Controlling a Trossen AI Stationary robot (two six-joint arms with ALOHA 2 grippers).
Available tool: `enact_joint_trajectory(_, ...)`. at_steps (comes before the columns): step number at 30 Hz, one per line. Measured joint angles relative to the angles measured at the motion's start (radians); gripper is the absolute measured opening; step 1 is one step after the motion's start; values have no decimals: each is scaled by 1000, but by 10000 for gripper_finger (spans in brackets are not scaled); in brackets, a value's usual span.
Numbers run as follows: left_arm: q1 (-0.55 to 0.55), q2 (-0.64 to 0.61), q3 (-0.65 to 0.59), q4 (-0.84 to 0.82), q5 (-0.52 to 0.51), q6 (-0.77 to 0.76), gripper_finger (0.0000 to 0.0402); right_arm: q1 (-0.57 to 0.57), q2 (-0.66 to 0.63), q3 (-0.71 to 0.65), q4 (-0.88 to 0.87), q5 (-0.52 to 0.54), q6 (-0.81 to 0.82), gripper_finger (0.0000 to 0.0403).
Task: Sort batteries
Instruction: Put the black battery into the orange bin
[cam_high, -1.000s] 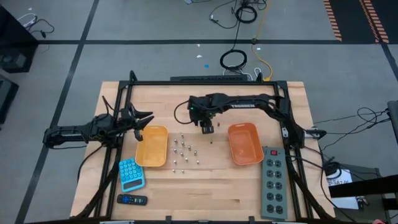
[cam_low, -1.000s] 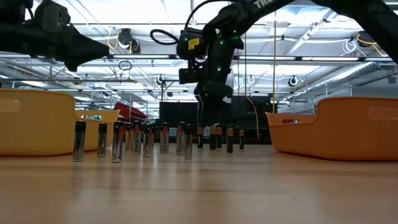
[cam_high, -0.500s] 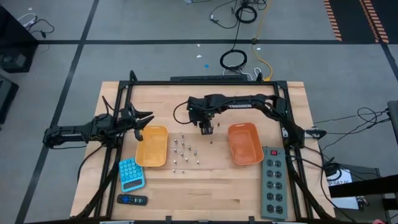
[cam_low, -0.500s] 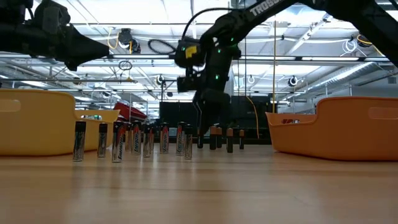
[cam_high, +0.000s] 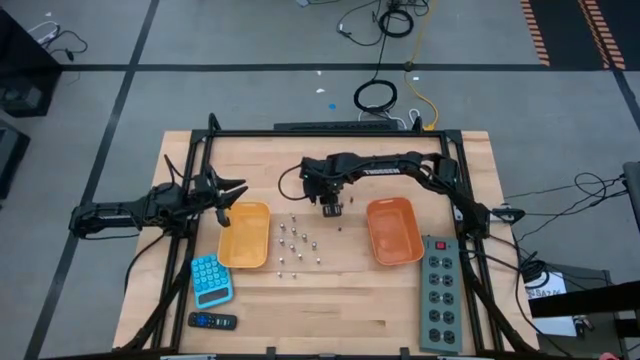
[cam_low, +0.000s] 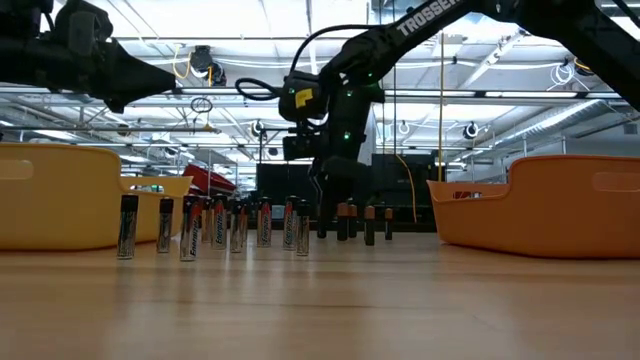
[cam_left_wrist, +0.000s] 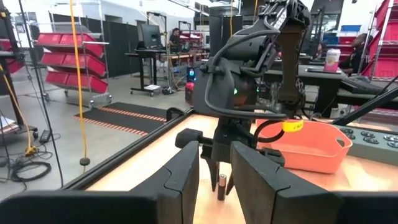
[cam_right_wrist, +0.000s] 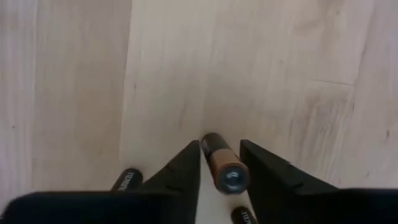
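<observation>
Several small batteries (cam_high: 295, 245) stand upright on their ends on the wooden table between two orange trays. In the low view the silvery ones (cam_low: 190, 228) are nearer and the dark ones (cam_low: 360, 222) farther. My right gripper (cam_high: 331, 208) points down at the far end of the group. It is open, with its fingers on either side of one dark, copper-topped battery (cam_right_wrist: 224, 171) that stands on the table (cam_left_wrist: 221, 186). I cannot tell whether the fingers touch it. My left gripper (cam_high: 236, 192) waits open above the far edge of the left tray (cam_high: 245, 237).
The right orange tray (cam_high: 392, 230) lies right of the batteries. A blue calculator (cam_high: 211, 280) and a black remote (cam_high: 212, 321) lie near the table's near-left corner. A grey power strip (cam_high: 440, 295) lies along the right edge. Bare wood lies near the front edge.
My right gripper has moved down a little toward the table, over the far end of the battery group. The batteries have stayed standing where they were.
</observation>
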Motion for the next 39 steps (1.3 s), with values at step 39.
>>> enact_joint_trajectory(39, 0, 0, 0, 19, 208, 105, 102, 280, -522, -446, -393, 95, 881, 152)
